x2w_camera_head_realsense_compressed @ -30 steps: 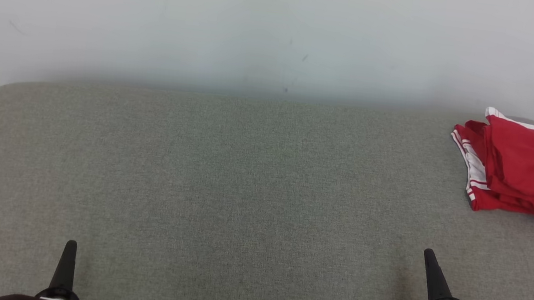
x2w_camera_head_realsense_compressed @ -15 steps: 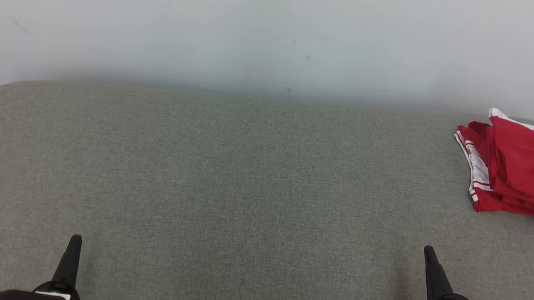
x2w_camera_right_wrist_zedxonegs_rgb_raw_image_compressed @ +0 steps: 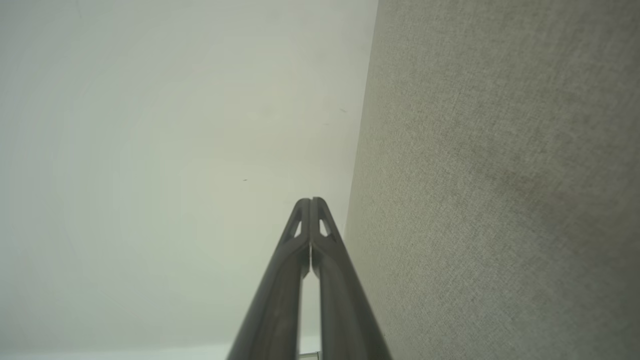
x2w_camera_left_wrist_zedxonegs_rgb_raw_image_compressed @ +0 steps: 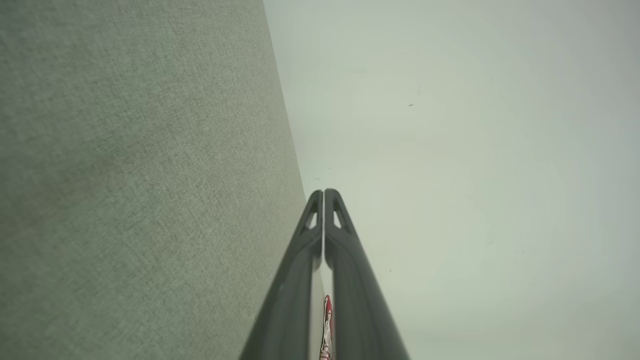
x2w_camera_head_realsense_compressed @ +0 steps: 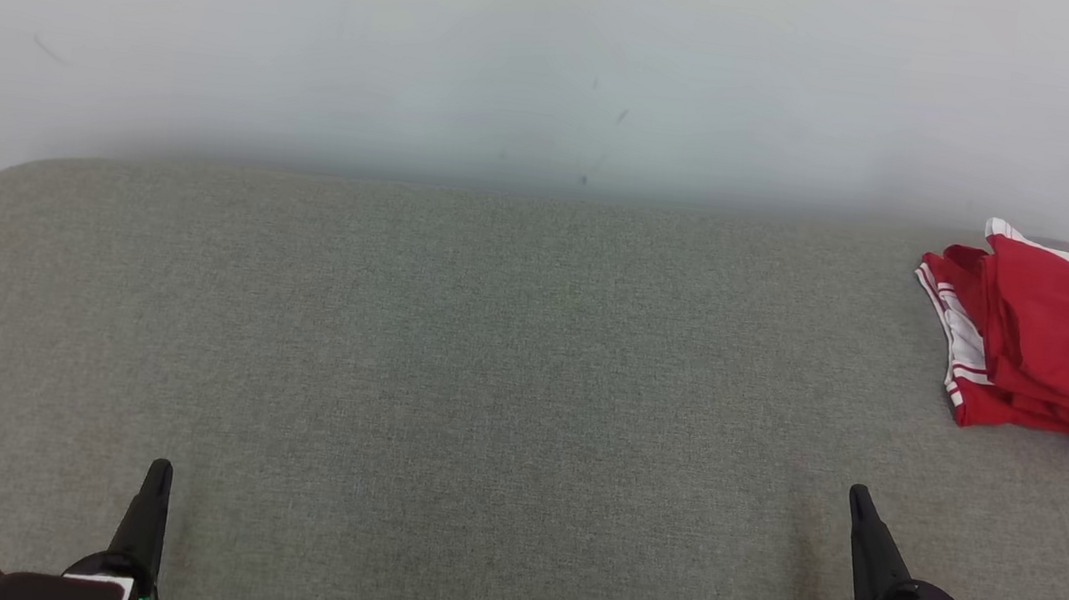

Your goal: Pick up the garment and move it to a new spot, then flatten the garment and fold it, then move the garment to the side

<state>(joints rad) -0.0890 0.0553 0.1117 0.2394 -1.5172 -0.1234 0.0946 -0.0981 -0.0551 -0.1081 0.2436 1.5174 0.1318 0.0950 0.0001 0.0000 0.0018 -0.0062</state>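
Garment (x2w_camera_head_realsense_compressed: 1063,340) lies well beyond right gripper (x2w_camera_head_realsense_compressed: 861,498).

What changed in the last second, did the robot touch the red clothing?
Little. The left jaws and right jaws, shut and empty, crept slightly forward over the grey fabric surface, the left more. The head view slid slightly sideways: the camera turned, not the things. The red garment stayed untouched at the far right.
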